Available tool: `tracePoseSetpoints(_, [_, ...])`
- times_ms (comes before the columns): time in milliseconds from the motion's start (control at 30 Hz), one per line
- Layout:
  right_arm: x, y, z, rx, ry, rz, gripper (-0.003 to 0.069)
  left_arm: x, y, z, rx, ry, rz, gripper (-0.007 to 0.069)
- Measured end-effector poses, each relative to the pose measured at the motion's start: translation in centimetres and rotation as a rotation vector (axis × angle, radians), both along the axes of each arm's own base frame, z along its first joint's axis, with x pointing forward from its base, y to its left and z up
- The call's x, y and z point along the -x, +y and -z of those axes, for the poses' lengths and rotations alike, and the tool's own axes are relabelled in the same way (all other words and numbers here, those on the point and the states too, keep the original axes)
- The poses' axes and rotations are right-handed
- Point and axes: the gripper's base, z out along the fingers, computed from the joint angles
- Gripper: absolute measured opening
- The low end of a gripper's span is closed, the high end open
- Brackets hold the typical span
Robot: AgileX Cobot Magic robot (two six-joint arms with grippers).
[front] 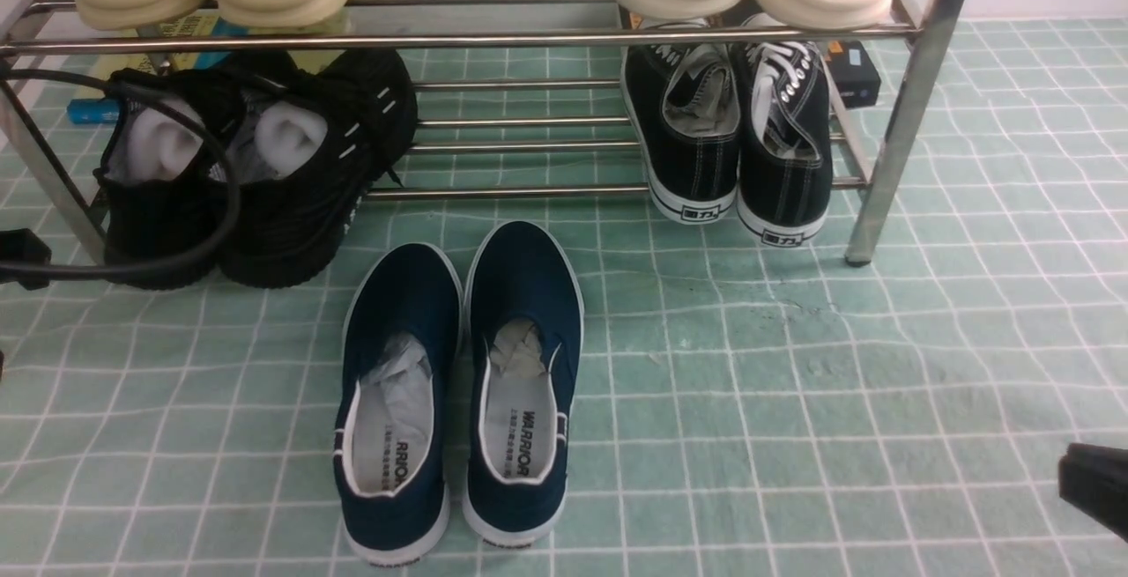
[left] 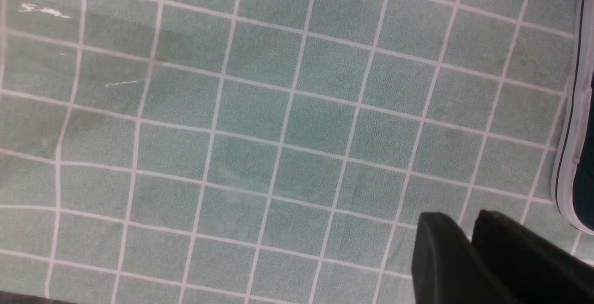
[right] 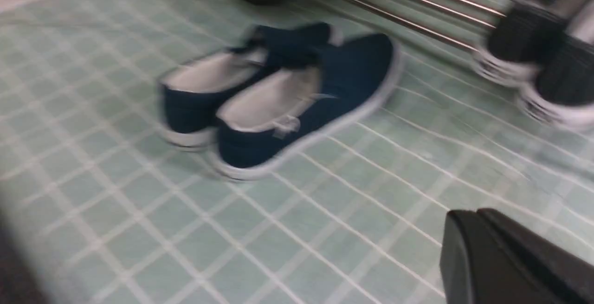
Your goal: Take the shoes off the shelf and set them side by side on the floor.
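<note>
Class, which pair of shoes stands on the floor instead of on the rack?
The navy slip-ons, side by side on the green checked floor before the rack; all other pairs sit on its bars.

Front view looks forward and down at shoes (front: 520,295), floor (front: 793,401) and shelf (front: 919,75); left wrist view hovers close over floor; right wrist view, farther off, shares the shoes from the right.

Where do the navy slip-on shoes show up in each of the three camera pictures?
Front view: navy shoes, lower middle, on the floor before the shelf.
Left wrist view: only a strip of one shoe's white sole, at the picture's edge.
Right wrist view: whole pair, blurred, near the shelf.
Shared landmark: the green gridded floor.
</note>
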Motion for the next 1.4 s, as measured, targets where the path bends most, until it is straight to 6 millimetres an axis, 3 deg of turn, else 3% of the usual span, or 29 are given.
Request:
tracePoseSetpoints(167, [0.5, -3.1, 5.5, 0.012, 0.018, 0.313, 0.0007, 0.0, 0.0, 0.0, -0.001, 0.0, 0.0, 0.0132])
tracePoseSetpoints(233, [0.8, -3.7, 6.5, 0.011, 0.018, 0.378, 0.0008, 0.0, 0.0, 0.0, -0.001, 0.0, 0.0, 0.0132])
tracePoseSetpoints(300, [1.2, -4.5, 9.1, 0.023, 0.045, 0.495, 0.001, 0.0, 0.0, 0.0, -0.002, 0.0, 0.0, 0.0134])
tracePoseSetpoints(400, [1.5, -5.0, 10.7, 0.024, 0.053, 0.579, 0.0012, 0.1, 0.0, -0.1, -0.002, -0.003, 0.0, 0.0134])
tracePoseSetpoints(633, [1.6, -5.5, 10.7, -0.005, -0.014, 0.665, 0.0018, 1.4, -0.4, -1.5, 0.001, -0.069, 0.0, 0.0132])
tracePoseSetpoints(833, [1.6, -5.5, 10.8, -0.006, -0.014, 0.665, 0.0024, 2.9, -0.6, -2.9, -0.025, -0.131, 0.011, 0.0021])
tracePoseSetpoints(1000, [1.6, -5.5, 10.8, -0.006, -0.014, 0.665, 0.0028, 6.9, -1.8, -5.3, -0.018, -0.279, 0.062, 0.0001])
tracePoseSetpoints(1100, [1.6, -5.5, 10.8, -0.006, -0.014, 0.665, 0.0034, 9.8, -2.7, -5.3, -0.005, -0.341, 0.109, 0.0001])
tracePoseSetpoints(1233, [1.6, -5.5, 10.7, -0.006, -0.014, 0.665, 0.0039, 16.0, -4.8, -3.4, 0.043, -0.476, 0.191, 0.0001])
tracePoseSetpoints(1367, [1.6, -5.5, 10.8, -0.005, -0.013, 0.665, 0.0045, 19.4, -6.2, -1.2, 0.087, -0.663, 0.22, 0.0001])
tracePoseSetpoints(1400, [1.6, -5.5, 10.8, -0.005, -0.013, 0.665, 0.0047, 20.6, -6.6, -0.4, 0.08, -0.812, 0.213, 0.0001])
